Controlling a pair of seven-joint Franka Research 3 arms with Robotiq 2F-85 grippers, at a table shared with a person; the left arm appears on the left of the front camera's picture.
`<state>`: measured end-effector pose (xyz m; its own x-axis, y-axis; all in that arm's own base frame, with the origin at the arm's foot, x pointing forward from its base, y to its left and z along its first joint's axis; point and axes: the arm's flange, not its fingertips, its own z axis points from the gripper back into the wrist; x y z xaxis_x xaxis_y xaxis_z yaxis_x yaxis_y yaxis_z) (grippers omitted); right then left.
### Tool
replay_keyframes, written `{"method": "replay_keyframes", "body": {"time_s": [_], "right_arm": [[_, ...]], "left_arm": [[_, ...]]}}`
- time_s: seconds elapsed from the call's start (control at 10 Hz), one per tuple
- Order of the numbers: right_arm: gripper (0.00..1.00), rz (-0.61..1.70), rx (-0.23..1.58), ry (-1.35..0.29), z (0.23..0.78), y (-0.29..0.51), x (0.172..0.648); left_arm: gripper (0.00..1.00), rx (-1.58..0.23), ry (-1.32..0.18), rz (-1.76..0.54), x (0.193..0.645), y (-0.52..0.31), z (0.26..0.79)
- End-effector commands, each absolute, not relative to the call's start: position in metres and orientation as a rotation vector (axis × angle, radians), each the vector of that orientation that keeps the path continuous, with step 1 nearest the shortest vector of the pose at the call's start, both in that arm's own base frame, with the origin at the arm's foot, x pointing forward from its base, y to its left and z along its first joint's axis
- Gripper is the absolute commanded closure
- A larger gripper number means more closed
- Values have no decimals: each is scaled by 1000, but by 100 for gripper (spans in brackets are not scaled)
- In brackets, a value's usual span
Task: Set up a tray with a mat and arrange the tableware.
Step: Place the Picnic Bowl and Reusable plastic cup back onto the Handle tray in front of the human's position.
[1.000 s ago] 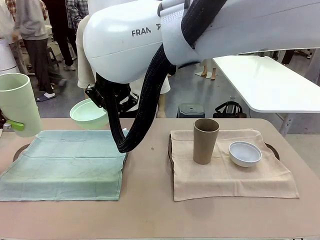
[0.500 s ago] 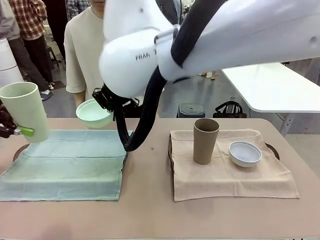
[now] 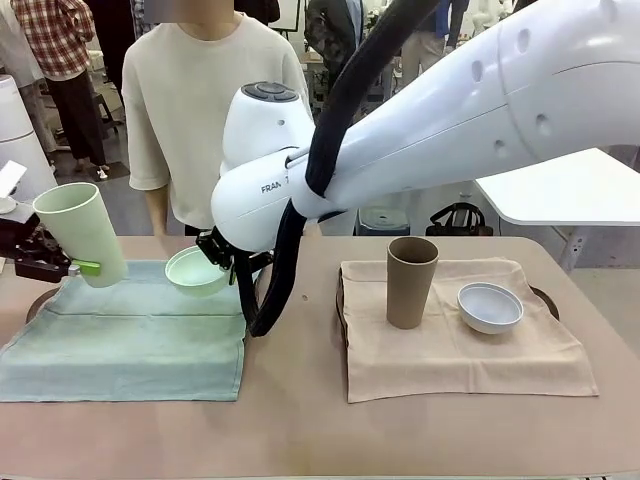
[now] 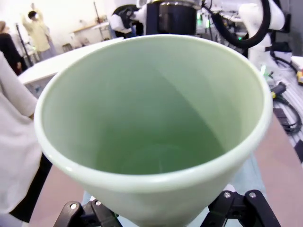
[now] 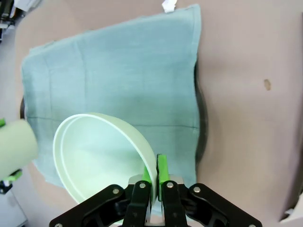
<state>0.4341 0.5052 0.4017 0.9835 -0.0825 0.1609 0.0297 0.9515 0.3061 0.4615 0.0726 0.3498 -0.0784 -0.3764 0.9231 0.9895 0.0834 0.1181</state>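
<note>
My left gripper (image 3: 82,264) is shut on a pale green cup (image 3: 80,232), held tilted above the far left corner of the green mat (image 3: 125,325). In the left wrist view I look straight into the cup's (image 4: 151,118) mouth. My right gripper (image 3: 216,256) reaches across the middle and pinches the rim of a mint green bowl (image 3: 193,271), which hangs over the mat's far edge. The right wrist view shows the green pads clamped on the bowl's (image 5: 94,156) rim above the mat (image 5: 118,80). A tan-brown cup (image 3: 411,282) and a pale bowl (image 3: 489,306) stand on the beige mat (image 3: 460,350).
Each mat lies on a dark tray; rims peek out at the left (image 3: 40,300) and the right (image 3: 546,296). A person in a cream shirt (image 3: 205,100) stands at the far side. My right arm's white body (image 3: 450,110) spans the upper middle. Bare tabletop (image 3: 295,400) lies between the mats.
The right arm has swung down and brought the mint bowl lower, to the green mat's far edge. The left gripper has carried the pale green cup rightward and tilted it.
</note>
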Motion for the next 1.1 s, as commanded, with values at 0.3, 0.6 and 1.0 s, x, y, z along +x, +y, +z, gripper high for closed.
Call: {"method": "replay_keyframes", "body": {"time_s": [0.3,0.6,1.0], "right_arm": [[96,-57,308,-173,402,505,434],[96,-13,329,-138,388,524,449],[96,22,335,-123,364,543,471]], "left_arm": [[19,-801,-1040,-1360,461,73,350],[19,-787,-1023,-1380,475,74,336],[19,-781,-987,-1412,484,74,309]]}}
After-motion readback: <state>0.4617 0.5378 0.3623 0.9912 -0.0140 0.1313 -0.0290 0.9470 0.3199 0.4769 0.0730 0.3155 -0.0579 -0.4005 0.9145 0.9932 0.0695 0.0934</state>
